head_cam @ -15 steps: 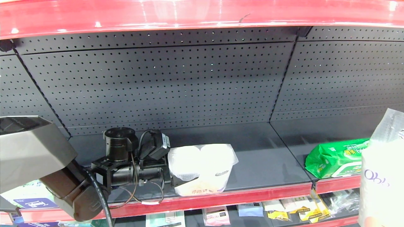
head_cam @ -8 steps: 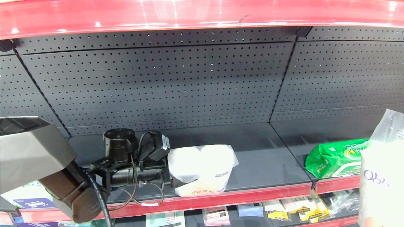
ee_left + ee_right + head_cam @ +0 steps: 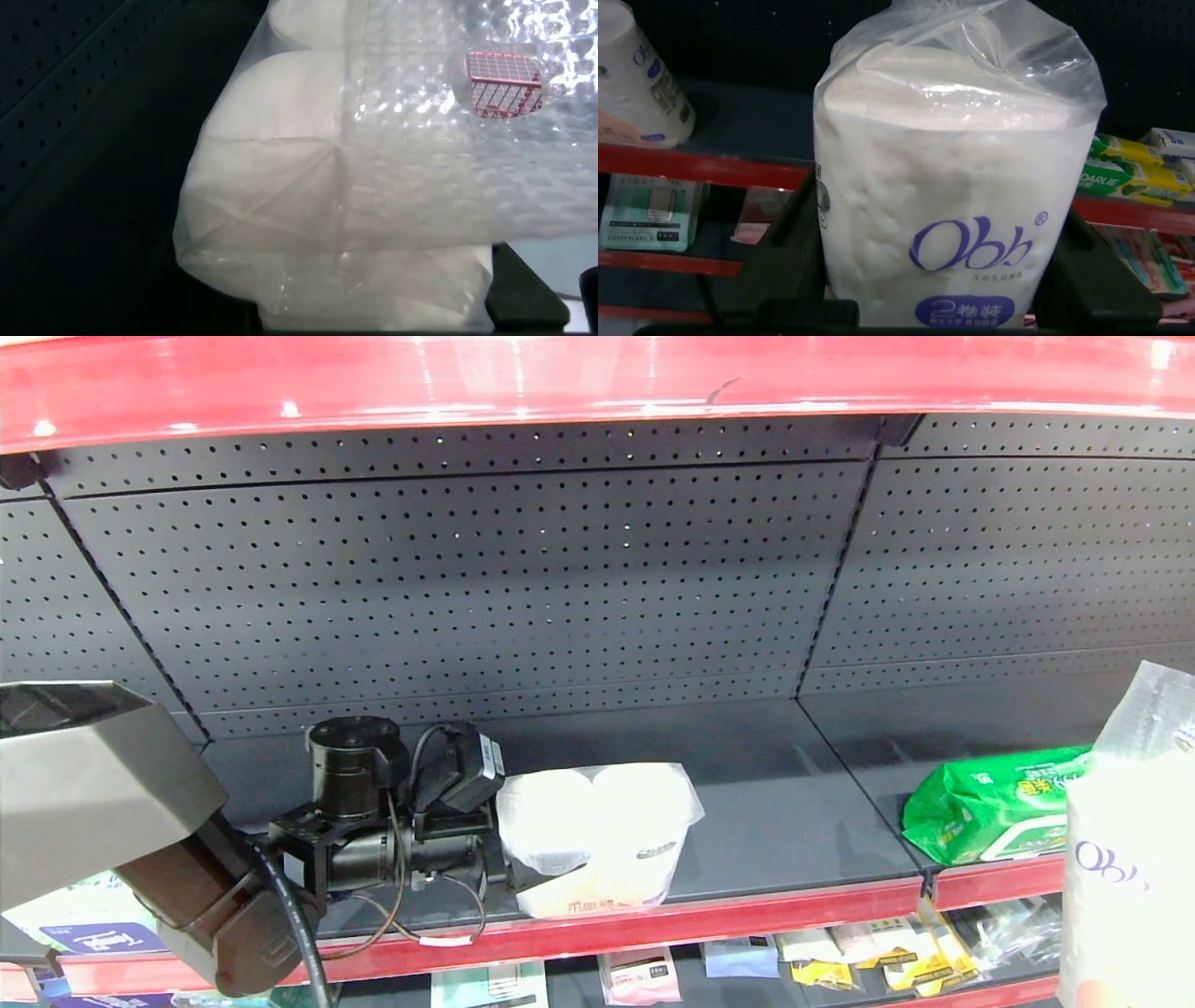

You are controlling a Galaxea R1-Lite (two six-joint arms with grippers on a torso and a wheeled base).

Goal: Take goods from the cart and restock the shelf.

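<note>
The dark shelf (image 3: 766, 821) is wide open, and almost nothing has shifted on it in the last second. The white roll pack (image 3: 597, 831) sits where it was, standing on the shelf board near the red front lip, so this placement looks finished bar the letting go. Off to the right, a second roll pack (image 3: 1120, 877) hangs in front of the shelf, just beside the green wipes pack (image 3: 990, 803) lying on the board. The left pincer (image 3: 534, 874) has barely budged and is still clamped on the white roll pack. The right pincer (image 3: 934, 280) grasps the second roll pack, next in line, I'd say.
</note>
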